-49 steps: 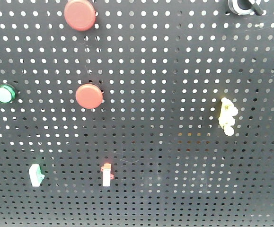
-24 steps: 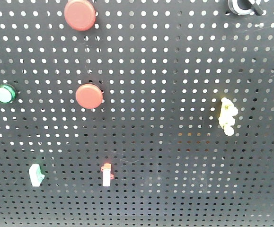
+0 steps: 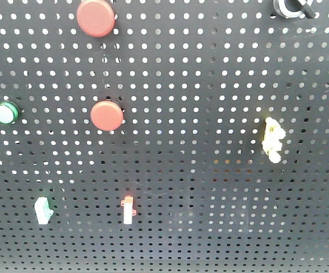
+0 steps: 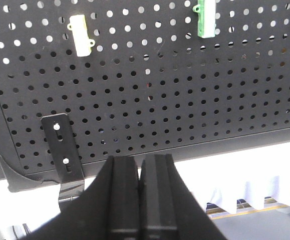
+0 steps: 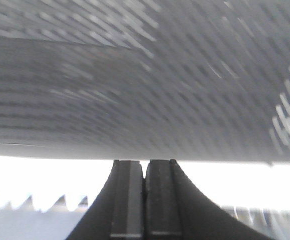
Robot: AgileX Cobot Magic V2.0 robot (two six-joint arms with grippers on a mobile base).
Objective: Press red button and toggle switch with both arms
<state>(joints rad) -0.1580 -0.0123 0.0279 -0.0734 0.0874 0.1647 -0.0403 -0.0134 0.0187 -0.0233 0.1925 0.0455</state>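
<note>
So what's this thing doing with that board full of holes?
A two-armed robot faces a black pegboard carrying two red buttons, a green one and small toggle switches. Nothing is being pressed right now. The left gripper is shut and empty, below the board's lower edge. The right gripper is shut too; its view is blurred.

Front view, compared with the two earlier frames: no visible change on the pegboard [image 3: 209,85]. No fixture displaced, no arm entered the frame. Wrist views have no earlier frames, so no comparison is possible there.
</note>
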